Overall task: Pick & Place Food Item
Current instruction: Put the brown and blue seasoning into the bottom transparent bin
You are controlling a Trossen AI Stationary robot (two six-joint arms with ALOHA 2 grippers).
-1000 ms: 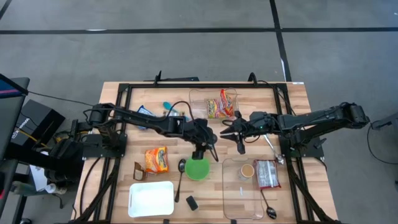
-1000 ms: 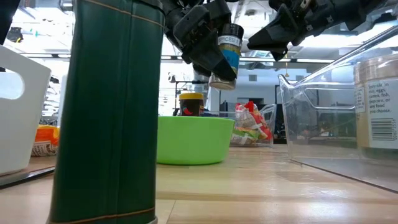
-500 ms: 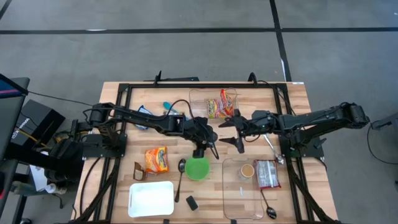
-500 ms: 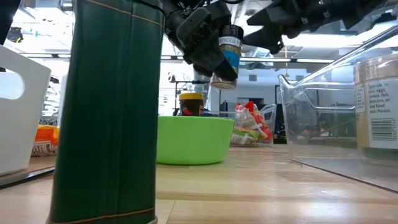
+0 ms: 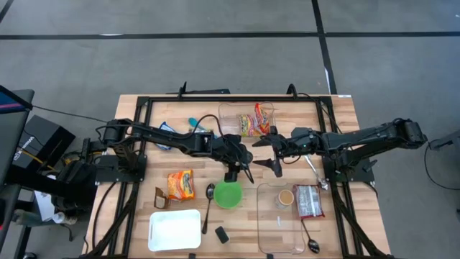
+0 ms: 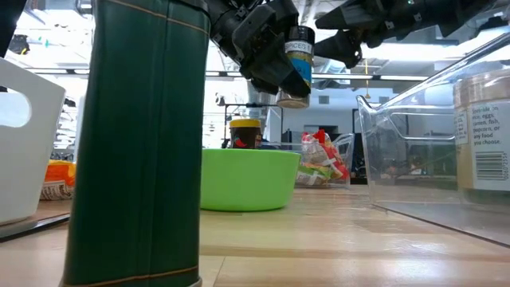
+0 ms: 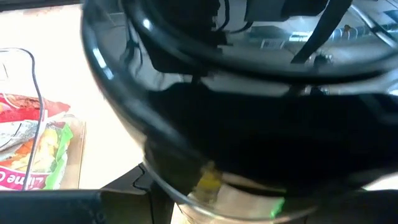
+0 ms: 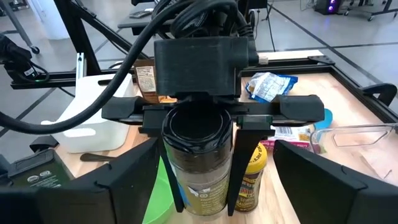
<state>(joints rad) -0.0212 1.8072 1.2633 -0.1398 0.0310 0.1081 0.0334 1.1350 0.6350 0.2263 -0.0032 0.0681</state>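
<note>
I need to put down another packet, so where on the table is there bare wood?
Bare wood lies between the white tray and the clear bin, around the small black block. The middle is crowded: green bowl, spoon, both tools overhead.

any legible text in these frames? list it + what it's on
"... eggs, ... fish, popcorn, or any food you choose." in fragments, on the label of the jar in the clear bin, low view.
Jar held in the left gripper: blue label with a white band of print, too blurred to read.
"...ime C..." cut off, on the snack bag, left wrist view.
Brown packet and yellow bottle: print too small to read.
</note>
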